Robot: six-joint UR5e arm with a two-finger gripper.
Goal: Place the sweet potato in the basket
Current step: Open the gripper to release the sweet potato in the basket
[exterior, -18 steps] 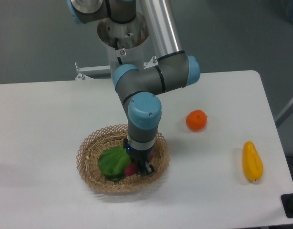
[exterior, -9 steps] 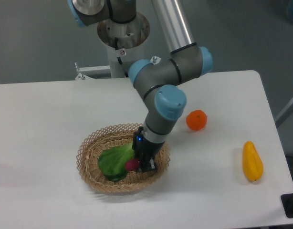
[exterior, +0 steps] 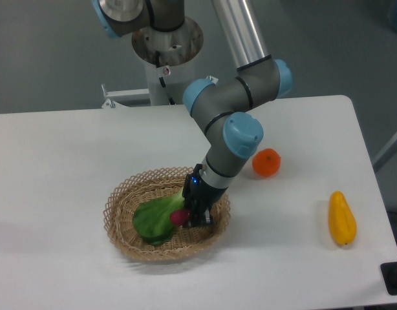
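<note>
The tan wicker basket [exterior: 124,194] sits on the white table at front centre. Inside it lies a green leafy vegetable [exterior: 153,218]. Only a small magenta piece of the sweet potato [exterior: 179,217] shows, at the tip of my gripper [exterior: 193,219], just over the leaf inside the basket. The gripper reaches down into the basket from the right, tilted. Its fingers are dark and mostly hidden, so whether they still hold the sweet potato is unclear.
A round orange [exterior: 266,162] lies right of the basket, close to my arm's wrist. A yellow elongated fruit [exterior: 342,218] rests near the table's right edge. The arm's base column [exterior: 166,48] stands behind the table.
The arm's wrist has swung to the right and leaned over, while the gripper tip stayed in the basket. The sweet potato has shifted slightly up and onto the leaf.
</note>
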